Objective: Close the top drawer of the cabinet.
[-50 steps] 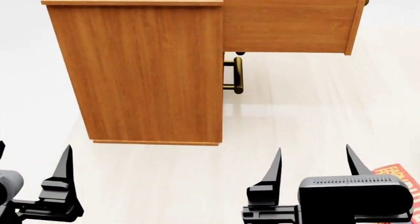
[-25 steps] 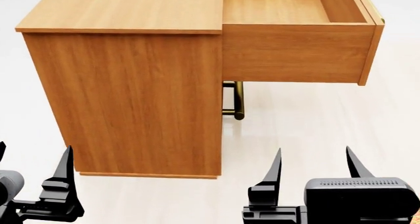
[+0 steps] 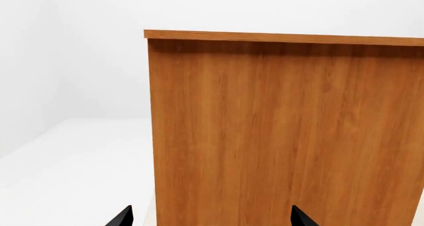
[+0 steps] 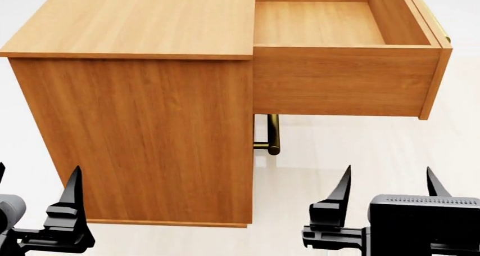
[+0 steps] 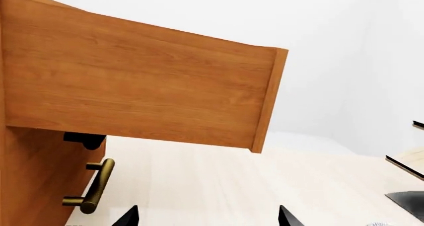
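Note:
The orange-brown cabinet (image 4: 150, 138) stands in front of me with its plain side panel facing me. Its top drawer (image 4: 345, 81) is pulled far out to the right and shows an empty inside. The drawer's front panel (image 4: 437, 70) is at the far right, and its brass handle barely shows. In the head view my left gripper (image 4: 36, 183) is open and empty, low in front of the cabinet's side. My right gripper (image 4: 388, 183) is open and empty, below the open drawer. The left wrist view shows the side panel (image 3: 285, 131) close ahead. The right wrist view shows the drawer's side (image 5: 132, 82) above.
A lower drawer's brass bar handle (image 4: 271, 133) sticks out under the top drawer, and also shows in the right wrist view (image 5: 96, 186). Pale floor (image 4: 360, 149) lies to the right of the cabinet. A pale panel with a dark edge (image 5: 407, 161) stands off to one side.
The cabinet has grown larger and slid lower in the head view, showing more of its top and the drawer's inside. The right gripper sits further right. Both grippers stay open.

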`<state>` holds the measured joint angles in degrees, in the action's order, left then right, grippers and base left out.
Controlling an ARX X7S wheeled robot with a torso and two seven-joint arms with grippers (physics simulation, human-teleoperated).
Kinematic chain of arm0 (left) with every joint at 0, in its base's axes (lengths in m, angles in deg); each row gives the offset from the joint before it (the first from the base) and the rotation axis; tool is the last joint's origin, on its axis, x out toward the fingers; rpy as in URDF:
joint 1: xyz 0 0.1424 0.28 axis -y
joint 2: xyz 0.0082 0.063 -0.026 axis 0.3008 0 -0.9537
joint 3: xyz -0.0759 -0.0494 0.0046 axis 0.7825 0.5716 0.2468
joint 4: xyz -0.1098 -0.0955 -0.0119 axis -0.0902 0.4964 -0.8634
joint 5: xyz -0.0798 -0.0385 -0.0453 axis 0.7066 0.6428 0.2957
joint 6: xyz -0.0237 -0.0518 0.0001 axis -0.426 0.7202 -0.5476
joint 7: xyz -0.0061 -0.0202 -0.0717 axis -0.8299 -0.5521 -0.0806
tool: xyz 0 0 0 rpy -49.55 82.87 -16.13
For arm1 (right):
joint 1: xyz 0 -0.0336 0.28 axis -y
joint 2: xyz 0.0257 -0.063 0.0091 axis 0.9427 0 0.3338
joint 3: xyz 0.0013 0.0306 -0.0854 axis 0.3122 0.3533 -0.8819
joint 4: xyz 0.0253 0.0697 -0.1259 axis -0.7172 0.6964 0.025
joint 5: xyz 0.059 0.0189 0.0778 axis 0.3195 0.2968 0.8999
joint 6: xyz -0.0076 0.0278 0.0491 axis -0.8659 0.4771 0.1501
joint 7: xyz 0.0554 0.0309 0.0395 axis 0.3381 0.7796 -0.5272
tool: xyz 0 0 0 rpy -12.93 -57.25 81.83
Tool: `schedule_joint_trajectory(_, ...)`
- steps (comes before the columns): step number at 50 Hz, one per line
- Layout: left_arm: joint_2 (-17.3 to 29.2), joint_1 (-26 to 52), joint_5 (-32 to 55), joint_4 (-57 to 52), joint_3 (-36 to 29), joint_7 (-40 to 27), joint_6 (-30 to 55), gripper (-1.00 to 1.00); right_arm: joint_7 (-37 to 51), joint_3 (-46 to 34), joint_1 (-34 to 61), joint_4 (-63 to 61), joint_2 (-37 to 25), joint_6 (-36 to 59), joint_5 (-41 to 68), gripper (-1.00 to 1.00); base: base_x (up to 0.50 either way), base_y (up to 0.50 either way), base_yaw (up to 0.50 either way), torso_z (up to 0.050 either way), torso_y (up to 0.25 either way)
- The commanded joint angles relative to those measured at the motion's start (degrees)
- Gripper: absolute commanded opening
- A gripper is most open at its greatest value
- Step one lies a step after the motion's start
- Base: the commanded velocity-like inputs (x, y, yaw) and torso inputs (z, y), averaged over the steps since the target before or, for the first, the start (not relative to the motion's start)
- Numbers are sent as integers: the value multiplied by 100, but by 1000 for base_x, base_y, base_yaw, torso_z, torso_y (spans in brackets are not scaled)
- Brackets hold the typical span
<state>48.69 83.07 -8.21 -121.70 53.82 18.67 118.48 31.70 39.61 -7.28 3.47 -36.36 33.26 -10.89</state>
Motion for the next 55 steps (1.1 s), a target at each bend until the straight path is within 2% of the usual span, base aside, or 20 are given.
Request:
schedule_joint_trajectory(1,22,7,-15,13,-31,-50,-54,100,272,576,181,323,-335,225,-188,100,0,0,0,0,0)
schedule_joint_trajectory(7,22,42,18,-25,-58,-83,2,100,517,790,432,1004,-545,122,-438,100,0,0,0,0,0)
schedule_joint_trajectory(14,30,110,44,-22,-69,-118,39,100,832,911,1030,2434,-893,-363,-787,100,0,0,0,0,0)
schedule_joint_trajectory(16,34,110,49,-22,-71,-123,36,100,833,909,1033,2444,-894,-370,-786,100,0,0,0,0,0)
schedule_joint_trajectory(18,36,113,49,-7,-64,-132,25,100,1001,951,1503,3133,-1003,-438,-897,100,0,0,0,0,0)
schedule_joint_trajectory(29,48,94,79,-8,-71,-155,-20,100,1297,397,3070,4827,-1116,-757,-1350,100,0,0,0,0,0)
schedule_joint_trajectory(30,55,67,65,-4,-82,-148,-59,100,1403,234,3612,5589,-1046,-925,-1444,100,0,0,0,0,0)
schedule_joint_trajectory(33,79,33,59,-25,-87,-139,-105,100,1502,36,4152,6361,-941,-1178,-1546,100,0,0,0,0,0)
schedule_joint_trajectory(39,131,-112,-114,-30,-209,-98,-447,100,1554,-264,4797,7504,-556,-1791,-1579,100,0,0,0,0,0)
schedule_joint_trajectory(55,160,-118,-18,48,-137,-132,-431,100,1488,-802,5582,9741,412,-3406,-1605,100,0,0,0,0,0)
